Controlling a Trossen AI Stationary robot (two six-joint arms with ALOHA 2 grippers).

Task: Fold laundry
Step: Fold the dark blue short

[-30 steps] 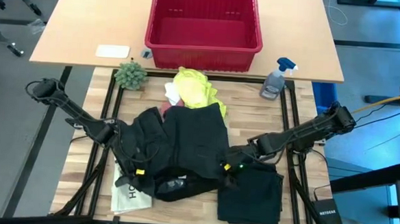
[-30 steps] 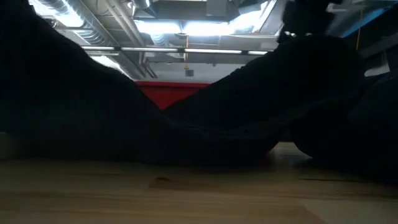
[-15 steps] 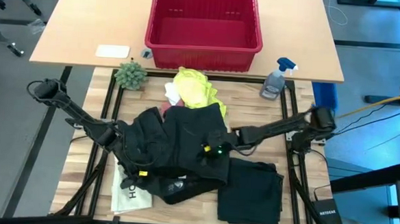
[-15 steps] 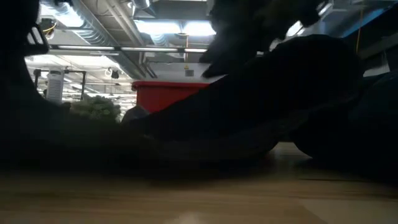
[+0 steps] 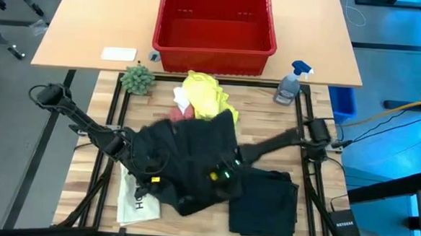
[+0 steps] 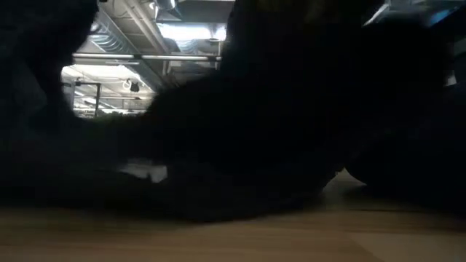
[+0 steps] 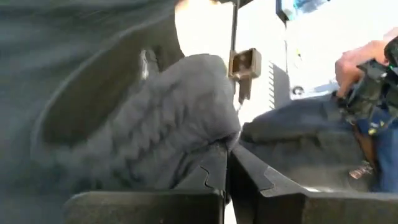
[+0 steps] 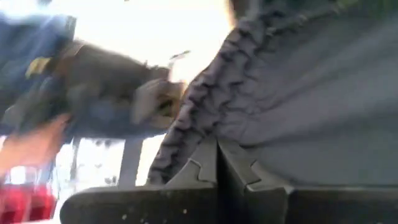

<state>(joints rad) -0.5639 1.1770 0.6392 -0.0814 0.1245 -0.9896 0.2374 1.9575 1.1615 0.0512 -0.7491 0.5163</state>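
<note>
Both hands pinch the black trousers (image 5: 194, 157) mid-worktop: left hand (image 5: 152, 178) at the left edge, right hand (image 5: 222, 173) seemingly near the right. Beyond, the red basket (image 5: 214, 49) holds nothing; bare worktop (image 5: 92, 166) stays leftward.

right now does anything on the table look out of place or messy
Yes. The black trousers lie bunched mid-table, partly covering the white HOUSTON item, with both grippers shut on them. The yellow T-shirt sits crumpled behind.

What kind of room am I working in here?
Likely a robotics lab or workshop: exposed ceiling ducts and strip lights, a wooden workbench inside a black metal frame, and cables running across the floor.
</note>
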